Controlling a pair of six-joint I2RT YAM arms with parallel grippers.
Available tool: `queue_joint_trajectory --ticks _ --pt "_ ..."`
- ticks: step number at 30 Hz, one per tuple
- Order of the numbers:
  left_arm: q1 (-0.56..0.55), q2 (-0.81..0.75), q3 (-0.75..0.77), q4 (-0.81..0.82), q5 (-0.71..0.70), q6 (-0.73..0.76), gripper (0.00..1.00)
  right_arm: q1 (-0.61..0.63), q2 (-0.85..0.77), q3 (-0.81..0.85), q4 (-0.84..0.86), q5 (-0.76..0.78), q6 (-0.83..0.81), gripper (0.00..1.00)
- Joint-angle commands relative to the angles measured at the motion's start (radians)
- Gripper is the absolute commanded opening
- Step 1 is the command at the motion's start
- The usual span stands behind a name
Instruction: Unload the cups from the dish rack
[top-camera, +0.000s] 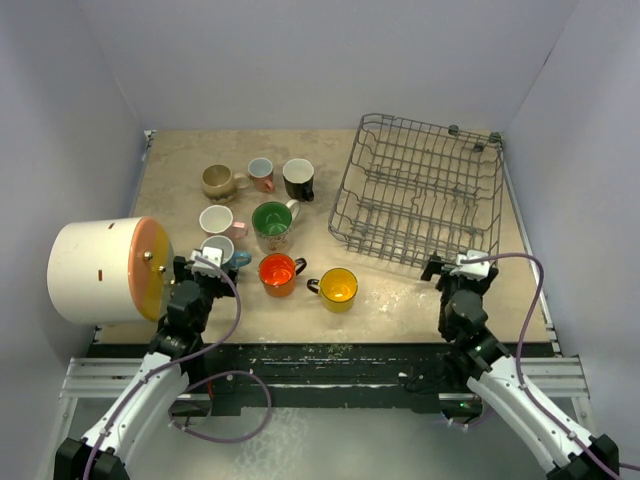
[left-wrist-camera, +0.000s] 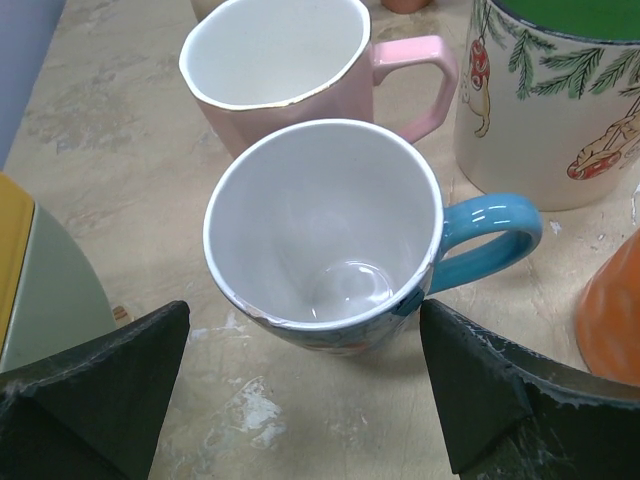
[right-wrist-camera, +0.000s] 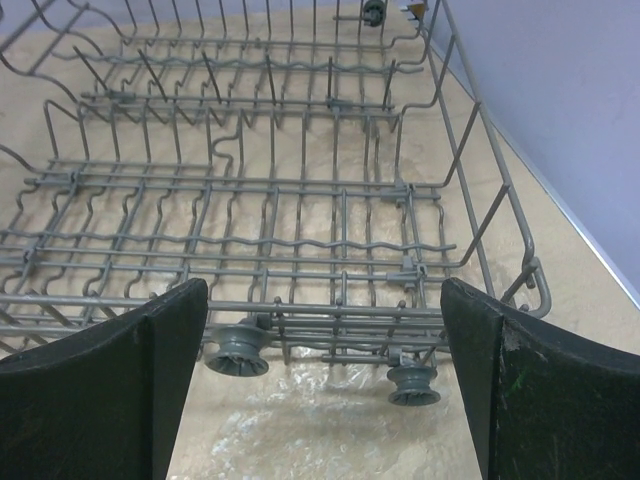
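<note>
Your dish rack (top-camera: 420, 200), a dark grey wire basket with tines and small rollers (right-wrist-camera: 237, 352) (two show in the right wrist view), sits at the far right of the table (top-camera: 420, 300). Your right gripper (top-camera: 458, 265) hangs at its near edge, fingers spread wide, holding nothing. All eight mugs (top-camera: 338, 289) stand upright on the table, left of the rack; the larger cream mug (top-camera: 272, 226), green inside, is mid-group. Your left gripper (top-camera: 207, 262) hangs just short of the blue-handled mug (left-wrist-camera: 330, 230), fingers wide apart, gripping nothing.
</note>
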Motion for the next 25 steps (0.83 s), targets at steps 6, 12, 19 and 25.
queue_joint_trajectory --ticks 6,12,19,25 --pt "0.007 0.017 0.029 0.066 -0.023 -0.019 0.99 -0.012 0.007 -0.016 0.131 0.037 -0.013 1.0" --pt "0.007 0.014 0.029 0.064 -0.023 -0.02 0.99 -0.011 -0.03 -0.018 0.104 0.03 -0.017 1.0" --pt "0.006 0.026 0.03 0.072 -0.023 -0.02 0.99 -0.012 -0.019 -0.019 0.113 0.028 -0.016 1.0" --pt "0.006 0.031 0.03 0.074 -0.023 -0.02 0.99 -0.012 -0.019 -0.018 0.113 0.029 -0.016 1.0"
